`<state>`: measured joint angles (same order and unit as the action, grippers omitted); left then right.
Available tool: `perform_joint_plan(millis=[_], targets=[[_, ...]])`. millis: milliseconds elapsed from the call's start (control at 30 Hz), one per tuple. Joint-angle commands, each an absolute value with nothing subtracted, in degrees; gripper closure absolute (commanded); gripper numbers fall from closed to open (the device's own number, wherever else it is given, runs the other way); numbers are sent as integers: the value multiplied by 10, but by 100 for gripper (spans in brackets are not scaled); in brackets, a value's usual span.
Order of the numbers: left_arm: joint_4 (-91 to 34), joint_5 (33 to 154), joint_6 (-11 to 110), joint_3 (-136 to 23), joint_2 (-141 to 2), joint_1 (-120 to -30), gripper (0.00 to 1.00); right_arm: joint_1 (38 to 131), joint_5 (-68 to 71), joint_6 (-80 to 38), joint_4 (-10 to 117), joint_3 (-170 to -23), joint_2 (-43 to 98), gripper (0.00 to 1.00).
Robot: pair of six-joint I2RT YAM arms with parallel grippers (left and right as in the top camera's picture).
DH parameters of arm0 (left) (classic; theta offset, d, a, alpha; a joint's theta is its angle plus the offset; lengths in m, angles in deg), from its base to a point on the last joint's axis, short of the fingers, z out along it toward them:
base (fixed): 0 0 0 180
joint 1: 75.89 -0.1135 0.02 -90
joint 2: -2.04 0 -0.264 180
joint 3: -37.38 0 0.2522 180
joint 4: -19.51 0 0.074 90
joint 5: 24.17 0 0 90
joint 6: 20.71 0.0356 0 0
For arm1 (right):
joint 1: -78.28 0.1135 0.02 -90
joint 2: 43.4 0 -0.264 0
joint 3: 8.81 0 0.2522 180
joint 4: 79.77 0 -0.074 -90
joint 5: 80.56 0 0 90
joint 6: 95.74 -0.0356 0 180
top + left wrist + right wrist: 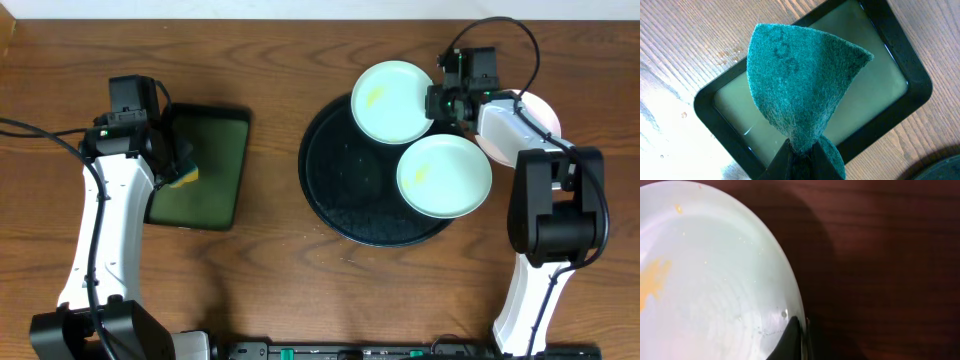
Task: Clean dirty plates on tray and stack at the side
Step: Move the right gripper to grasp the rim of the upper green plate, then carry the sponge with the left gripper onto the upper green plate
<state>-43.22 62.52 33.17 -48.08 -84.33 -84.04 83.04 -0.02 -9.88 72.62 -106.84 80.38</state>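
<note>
Left fingers (781, 167) were clenched on the lower end of a teal scouring pad (800, 85), which fanned upward across the middle of the left wrist view. Below it lay a small rectangular tray (920, 82), black-rimmed with a green inside, at the left of the overhead view on the wooden worktop (280, 280). The pad hung over the tray's left part, and I could not tell whether it touched the tray. Right fingers (790, 342) were closed on the rim of the pale cyan plate (390, 100), gripping its right edge in the upper middle of the overhead view. A yellowish smear (652, 280) showed on the plate at the left of the right wrist view, with bare dark wood beyond the rim. That plate sat at the upper right of the round black tray (345, 190), jutting out past the tray's rim; whether it rested there or was raised a little I could not say. Just below and to its right, the pale green plate (445, 178), also smeared with yellow, lay on the tray with its right side over the rim. Off the tray, at the far right, the pale pink plate (543, 108) sat on the worktop, mostly hidden under the right arm.
</note>
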Motion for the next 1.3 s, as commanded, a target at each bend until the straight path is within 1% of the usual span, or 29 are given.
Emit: perform_joint_plan(millis=[0,333,500,733,800,900,1267], targets=[[-432,622,337,-479,-838,-842,93,828,6,-93,719,-1070,787,99],[-431,623,337,-479,-838,-842,93,849,-76,-93,662,-1070,695,99],[-429,639,345,-479,-838,-842,93,869,-78,-100,616,-1070,682,99],[-419,684,371,-478,-839,-834,92,879,-136,-99,521,-1070,682,99],[-407,717,393,-479,-839,-822,93,881,-132,-94,495,-1070,683,99],[-393,744,408,-479,-839,-793,93,884,-131,-82,491,-1067,688,99],[-339,742,407,-479,-849,-650,93,911,-130,-82,483,-1067,750,99]])
